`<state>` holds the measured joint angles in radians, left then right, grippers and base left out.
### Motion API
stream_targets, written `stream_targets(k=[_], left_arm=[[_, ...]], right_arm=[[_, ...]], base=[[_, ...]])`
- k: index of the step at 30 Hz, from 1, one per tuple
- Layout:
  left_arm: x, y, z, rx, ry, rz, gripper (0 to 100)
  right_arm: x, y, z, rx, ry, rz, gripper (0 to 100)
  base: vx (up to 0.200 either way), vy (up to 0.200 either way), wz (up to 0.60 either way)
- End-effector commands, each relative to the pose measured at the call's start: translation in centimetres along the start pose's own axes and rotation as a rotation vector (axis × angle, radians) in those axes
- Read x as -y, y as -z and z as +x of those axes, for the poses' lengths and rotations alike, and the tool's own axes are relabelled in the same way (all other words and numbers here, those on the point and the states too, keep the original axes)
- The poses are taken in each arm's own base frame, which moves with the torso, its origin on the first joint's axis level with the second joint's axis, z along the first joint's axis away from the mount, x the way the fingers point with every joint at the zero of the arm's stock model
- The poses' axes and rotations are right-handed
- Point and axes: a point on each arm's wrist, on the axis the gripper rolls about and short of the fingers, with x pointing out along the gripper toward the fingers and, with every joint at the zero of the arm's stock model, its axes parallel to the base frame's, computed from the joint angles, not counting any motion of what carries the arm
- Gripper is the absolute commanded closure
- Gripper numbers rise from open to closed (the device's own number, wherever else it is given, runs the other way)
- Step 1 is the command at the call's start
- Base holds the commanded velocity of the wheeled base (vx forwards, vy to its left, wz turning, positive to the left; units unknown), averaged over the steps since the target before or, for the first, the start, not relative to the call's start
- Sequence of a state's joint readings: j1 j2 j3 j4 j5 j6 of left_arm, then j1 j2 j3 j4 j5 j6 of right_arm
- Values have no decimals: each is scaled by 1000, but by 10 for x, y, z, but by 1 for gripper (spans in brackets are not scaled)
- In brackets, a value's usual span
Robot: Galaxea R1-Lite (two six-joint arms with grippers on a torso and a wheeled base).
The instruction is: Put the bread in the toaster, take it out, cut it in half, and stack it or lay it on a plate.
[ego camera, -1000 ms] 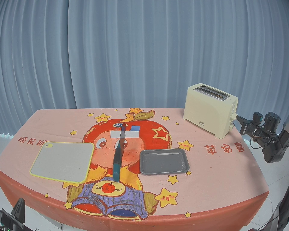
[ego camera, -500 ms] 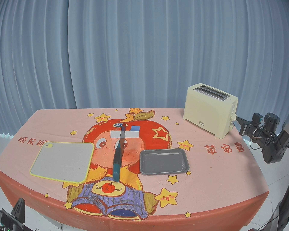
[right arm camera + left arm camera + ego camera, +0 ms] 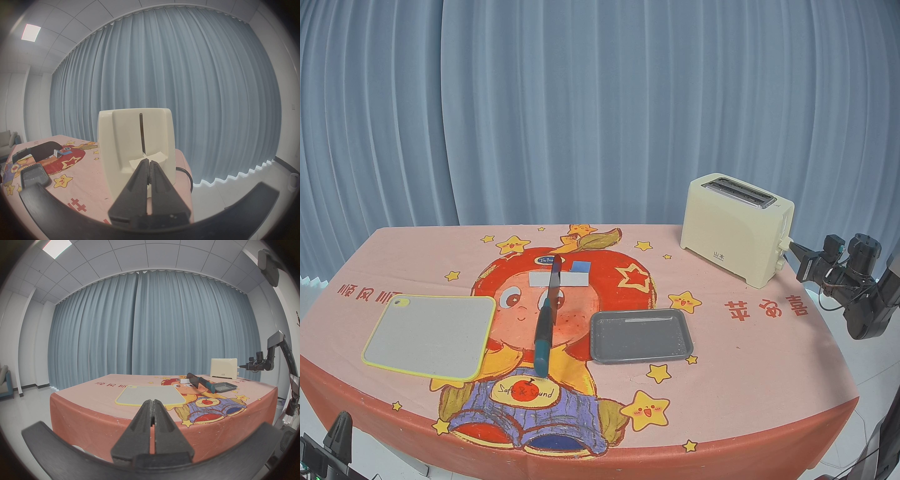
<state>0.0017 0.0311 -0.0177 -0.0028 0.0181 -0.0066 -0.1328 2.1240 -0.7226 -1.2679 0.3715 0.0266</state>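
Note:
The cream toaster (image 3: pixel 736 229) stands at the table's far right, and something brownish shows in its top slot (image 3: pixel 740 191). My right gripper (image 3: pixel 792 247) is shut, with its tips at the side lever (image 3: pixel 152 156), which sits low in its vertical slit on the toaster's end face (image 3: pixel 125 147). My left gripper (image 3: pixel 153 403) is shut on nothing, low in front of the table's near left edge. A knife (image 3: pixel 545 320) with a teal handle lies mid-table between the yellow-rimmed cutting board (image 3: pixel 428 336) and the grey plate (image 3: pixel 640 336).
The knife's blade rests on a small white and blue block (image 3: pixel 560 278). The toaster's cord (image 3: pixel 185 175) runs off the far side. The patterned cloth hangs over the table's front edge (image 3: pixel 581 459). A blue curtain closes off the back.
The right arm has shifted very slightly at the toaster's lever. Nothing else has moved.

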Motion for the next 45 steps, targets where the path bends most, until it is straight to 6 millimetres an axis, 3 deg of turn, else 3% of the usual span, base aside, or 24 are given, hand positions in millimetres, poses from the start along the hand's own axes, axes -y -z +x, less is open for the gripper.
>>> stream_targets(k=[1, 45], left_arm=[[0, 5, 1, -19, 0, 1, 100], [0, 5, 1, -19, 0, -1, 100]], right_arm=[[-3, -8, -1, 27, -3, -10, 100], [-11, -41, -20, 122, 1, -48, 100]], base=[[0, 0, 0], [0, 0, 0]])
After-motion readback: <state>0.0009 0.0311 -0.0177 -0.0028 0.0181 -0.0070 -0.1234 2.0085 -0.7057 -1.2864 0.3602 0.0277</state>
